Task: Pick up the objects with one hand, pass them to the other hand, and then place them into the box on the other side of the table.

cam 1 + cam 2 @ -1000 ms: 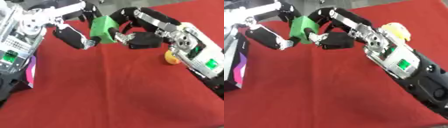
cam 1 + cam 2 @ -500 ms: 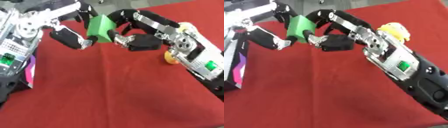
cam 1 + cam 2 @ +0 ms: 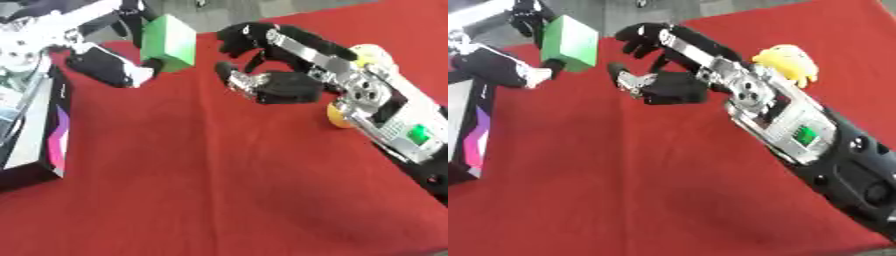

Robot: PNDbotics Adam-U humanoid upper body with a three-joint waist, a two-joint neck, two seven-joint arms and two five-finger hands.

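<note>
The red table cloth [image 3: 201, 190] fills most of what I see, running askew from the near edge up to the grey floor at the far side. My right arm [image 3: 798, 135] is the next biggest thing, coming in from the lower right corner, its silver casing with a small green patch laid diagonally over the cloth. On my left, at the edge of the view, lies the box [image 3: 35, 135], dark-sided with a purple and white stripe (only part of it shows, so I cannot tell what is in it).

My left hand [image 3: 109, 75] is raised over the far left part of the cloth, just beyond the box. It holds the green block [image 3: 169, 42]: the thumb is under the block's lower corner and dark fingers [image 3: 133, 15] curl over its upper left edge, so the block is pinched between them and sits tilted in the air, clear of the cloth.

My right hand [image 3: 667, 87] is beside it, apart from the block, with a gap of red cloth between them. Its fingers [image 3: 645, 37] are spread and loosely curved toward the block, the thumb pointing left below them; the hand is wide and holds nothing.

Behind my right forearm a yellow object [image 3: 787, 60] rests on the cloth; in the left eye view only its edges show round the arm.
</note>
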